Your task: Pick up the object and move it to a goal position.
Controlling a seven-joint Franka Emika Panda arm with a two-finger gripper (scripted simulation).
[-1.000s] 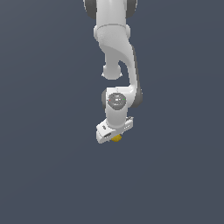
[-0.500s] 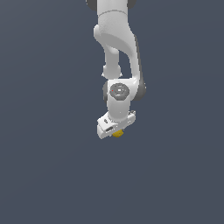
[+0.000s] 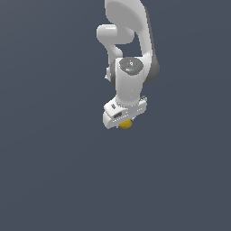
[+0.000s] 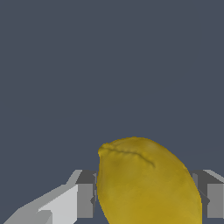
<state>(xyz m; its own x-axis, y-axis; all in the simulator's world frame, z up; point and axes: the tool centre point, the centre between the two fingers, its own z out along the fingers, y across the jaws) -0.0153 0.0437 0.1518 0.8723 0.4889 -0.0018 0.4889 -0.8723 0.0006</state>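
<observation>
Lemon pinched between the fingers, carried on a rounded, bumpy skin.

The fingers (image 4: 146,201) are clamped on the yellow object (image 4: 146,183), one pad (image 4: 85,200) pressed to each flank of it, and a smaller part of it bulges forward past the tips. From the exterior view the object (image 3: 126,124) peeks out just beneath the white hand, with nothing but dark tabletop (image 3: 54,180) around it. The risk, as I judge it, is the curved surface: two flat pads on an oval lump make a small contact, so a quick swing or tilt on the way to the goal could let it roll or squirt out. No goal marker is visible to me.
</observation>
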